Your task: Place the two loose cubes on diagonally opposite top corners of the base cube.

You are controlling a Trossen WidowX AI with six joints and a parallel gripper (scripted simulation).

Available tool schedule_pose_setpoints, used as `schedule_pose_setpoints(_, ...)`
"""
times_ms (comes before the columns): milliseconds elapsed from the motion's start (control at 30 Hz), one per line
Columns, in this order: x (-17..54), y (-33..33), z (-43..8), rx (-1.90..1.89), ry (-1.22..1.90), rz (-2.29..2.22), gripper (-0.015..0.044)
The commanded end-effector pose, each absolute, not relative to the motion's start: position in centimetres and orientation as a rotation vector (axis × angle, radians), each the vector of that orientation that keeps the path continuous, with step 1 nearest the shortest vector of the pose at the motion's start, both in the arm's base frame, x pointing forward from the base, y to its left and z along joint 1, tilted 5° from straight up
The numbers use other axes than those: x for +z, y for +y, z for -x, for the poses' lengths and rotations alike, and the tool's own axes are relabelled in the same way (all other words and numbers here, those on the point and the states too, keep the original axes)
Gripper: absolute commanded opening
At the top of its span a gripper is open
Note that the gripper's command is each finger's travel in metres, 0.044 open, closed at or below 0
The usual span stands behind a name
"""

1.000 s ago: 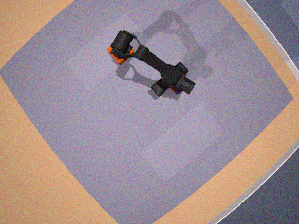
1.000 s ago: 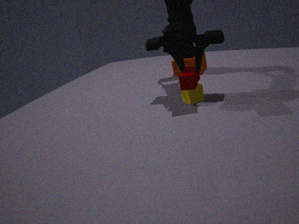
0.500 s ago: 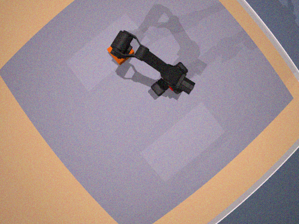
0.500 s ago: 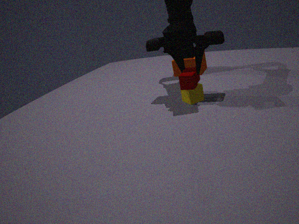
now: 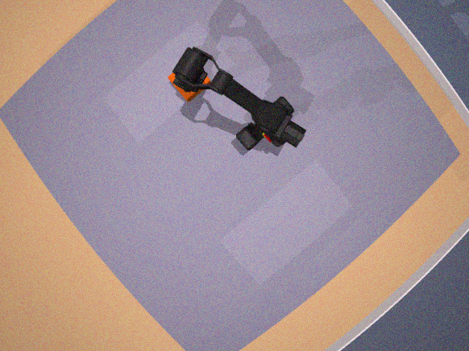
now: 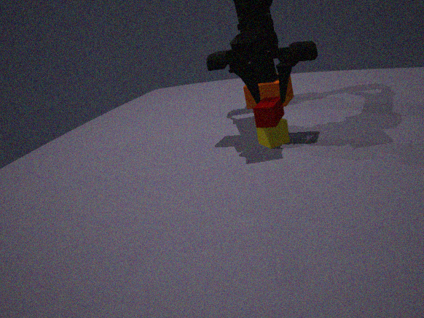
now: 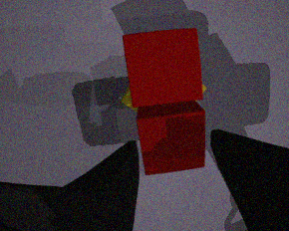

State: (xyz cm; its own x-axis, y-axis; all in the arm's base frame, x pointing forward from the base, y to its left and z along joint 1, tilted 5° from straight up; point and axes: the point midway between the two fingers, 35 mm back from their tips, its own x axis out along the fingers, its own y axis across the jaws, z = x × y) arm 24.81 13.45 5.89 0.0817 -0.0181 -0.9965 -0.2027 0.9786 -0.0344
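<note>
The yellow base cube [image 6: 273, 136] [image 7: 129, 99] stands on the mat; only slivers of it show in the wrist view and in the top view [image 5: 263, 135]. Two red cubes rest on top of it. The far red cube [image 7: 163, 65] sits over one corner. The near red cube [image 7: 170, 138] [image 6: 269, 114] sits just in front of it, between my fingers. My gripper [image 7: 174, 143] [image 6: 269, 100] [image 5: 264, 138] points down over the stack and is open, with narrow gaps between the fingers and the near red cube. From the side view the two red cubes overlap, so I cannot tell the gap between them.
An orange block [image 5: 189, 93] [image 6: 269, 87] sits under the arm's base, behind the stack. The purple mat [image 5: 161, 201] lies on a tan table [image 5: 48, 278] with a pale rim [image 5: 419, 52].
</note>
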Motion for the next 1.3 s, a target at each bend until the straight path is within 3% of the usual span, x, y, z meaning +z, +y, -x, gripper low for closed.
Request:
schedule_pose_setpoints(0, 6.7, 13.6, -25.0, 0.141, 1.475, 0.175, 0.0205)
schedule_pose_setpoints(1267, 11.6, 13.7, -24.6, 0.142, 1.475, 0.175, 0.0205)
